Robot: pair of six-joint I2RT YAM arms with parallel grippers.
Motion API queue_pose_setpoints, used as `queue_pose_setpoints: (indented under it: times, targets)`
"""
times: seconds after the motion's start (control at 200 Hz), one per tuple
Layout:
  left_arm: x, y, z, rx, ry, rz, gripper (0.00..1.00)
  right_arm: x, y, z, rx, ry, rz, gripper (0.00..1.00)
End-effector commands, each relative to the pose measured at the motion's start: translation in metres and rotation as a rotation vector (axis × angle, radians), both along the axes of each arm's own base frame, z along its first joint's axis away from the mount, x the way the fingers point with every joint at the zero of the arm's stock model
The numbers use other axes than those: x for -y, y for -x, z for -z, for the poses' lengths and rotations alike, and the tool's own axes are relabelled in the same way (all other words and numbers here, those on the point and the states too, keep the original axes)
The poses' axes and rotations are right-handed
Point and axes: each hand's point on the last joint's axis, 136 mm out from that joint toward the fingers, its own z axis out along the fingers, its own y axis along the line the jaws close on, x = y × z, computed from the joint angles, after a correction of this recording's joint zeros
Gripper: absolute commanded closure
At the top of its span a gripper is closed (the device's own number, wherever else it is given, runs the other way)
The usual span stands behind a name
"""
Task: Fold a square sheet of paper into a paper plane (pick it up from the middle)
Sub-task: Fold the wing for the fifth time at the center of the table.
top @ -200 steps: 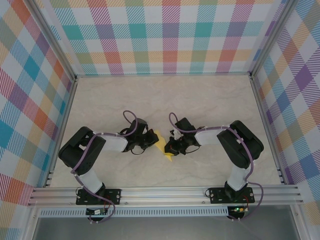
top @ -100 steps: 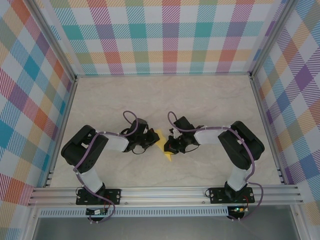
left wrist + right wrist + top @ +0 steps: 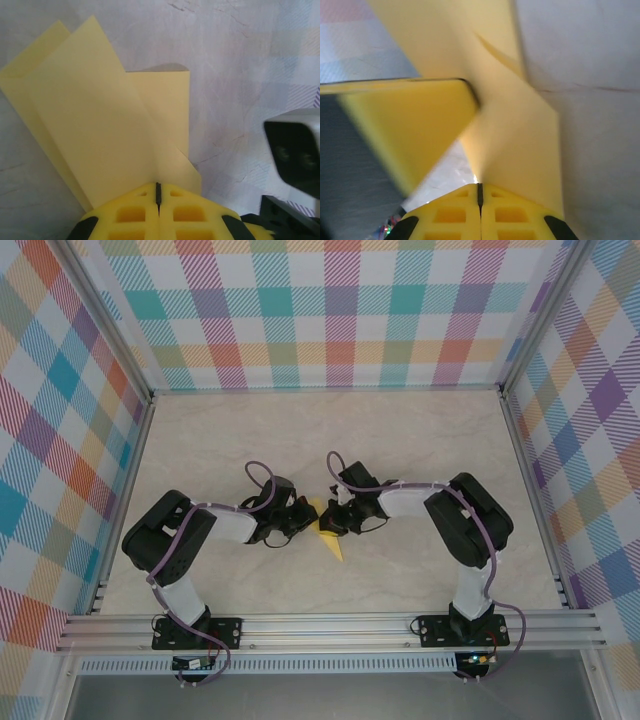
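Both the left gripper [image 3: 158, 192] and right gripper [image 3: 480, 190], fully closed, are at the folded thin yellow paper sheet [image 3: 100, 125], the left steadying it while the right moves along it.

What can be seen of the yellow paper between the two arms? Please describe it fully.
The yellow paper is thin, plain and matte, already folded into overlapping layers with sharp creases and angular flaps. It sits over the marbled table between the arms, one pointed tip toward their bases. The left gripper and the right gripper, both with jaws shut, are at the paper, the left steadying it while the right moves along it; one flap looks raised.
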Motion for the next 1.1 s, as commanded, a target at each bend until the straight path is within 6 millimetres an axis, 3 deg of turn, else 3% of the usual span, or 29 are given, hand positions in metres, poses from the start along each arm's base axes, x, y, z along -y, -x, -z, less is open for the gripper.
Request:
queue_pose_setpoints:
  times: [0.0,0.56,0.905,1.095]
  targets:
    - [-0.019,0.013,0.03,-0.085,-0.104,-0.027,1.0,0.015,0.019,0.023,-0.041,0.063,-0.015,0.94]
    - [-0.022,0.014,0.033,-0.093,-0.122,-0.034,1.0,0.048,0.076,0.007,-0.061,0.015,-0.101,0.91]
    - [-0.021,0.015,0.031,-0.083,-0.125,-0.012,1.0,0.018,0.042,-0.029,0.022,-0.07,-0.091,0.89]
    - [-0.019,0.015,0.03,-0.084,-0.12,-0.01,1.0,0.018,0.041,-0.004,-0.026,-0.024,-0.087,0.89]
